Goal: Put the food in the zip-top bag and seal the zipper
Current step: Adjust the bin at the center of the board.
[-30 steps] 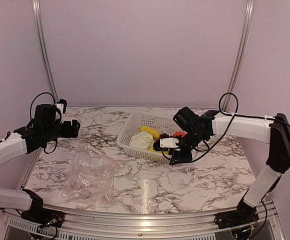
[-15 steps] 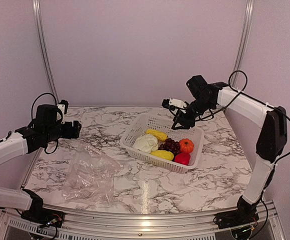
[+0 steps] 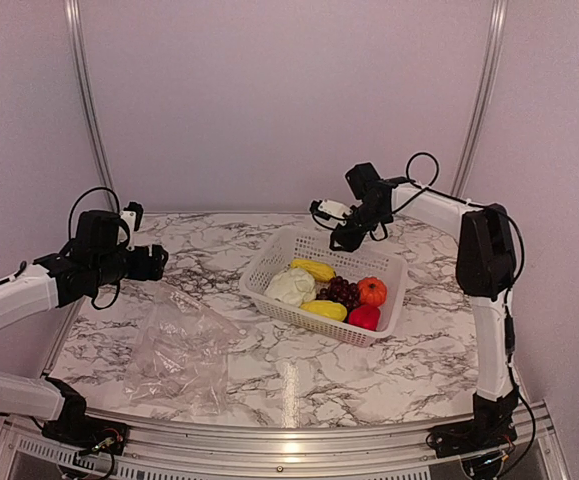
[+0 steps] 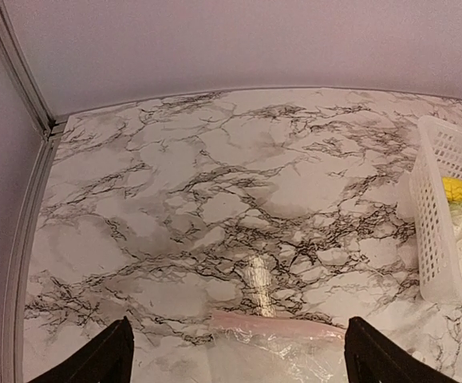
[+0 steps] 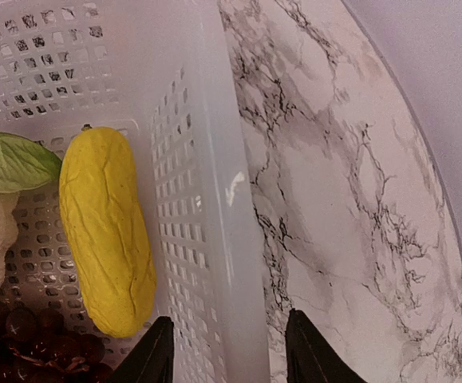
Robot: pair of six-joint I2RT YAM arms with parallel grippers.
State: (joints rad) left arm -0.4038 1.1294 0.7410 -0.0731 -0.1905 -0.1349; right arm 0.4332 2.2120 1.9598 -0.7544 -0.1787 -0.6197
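Note:
The food lies in the white lattice basket (image 3: 269, 262): cauliflower (image 3: 290, 287), grapes (image 3: 342, 291), two yellow pieces (image 3: 314, 269) (image 3: 325, 310), an orange fruit (image 3: 372, 291) and a red pepper (image 3: 365, 317). My right gripper (image 3: 341, 240) is open over the basket's far rim. In the right wrist view (image 5: 229, 351) the basket wall (image 5: 215, 199) lies between its fingers, with a yellow piece (image 5: 107, 231) just inside. The zip-top bag (image 3: 179, 345) lies flat at front left. My left gripper (image 3: 155, 263) is open above its far edge, where the pinkish zipper (image 4: 278, 325) shows.
The basket's corner (image 4: 438, 207) shows at the right of the left wrist view. Bare marble table (image 3: 419, 350) lies between bag and basket and in front of the basket. Metal frame posts (image 3: 87, 100) stand at the back corners.
My right arm has swung from the basket's near side to the basket's far rim. My left gripper has edged slightly right. The bag has not moved, but the food has shifted slightly right and forward with the basket.

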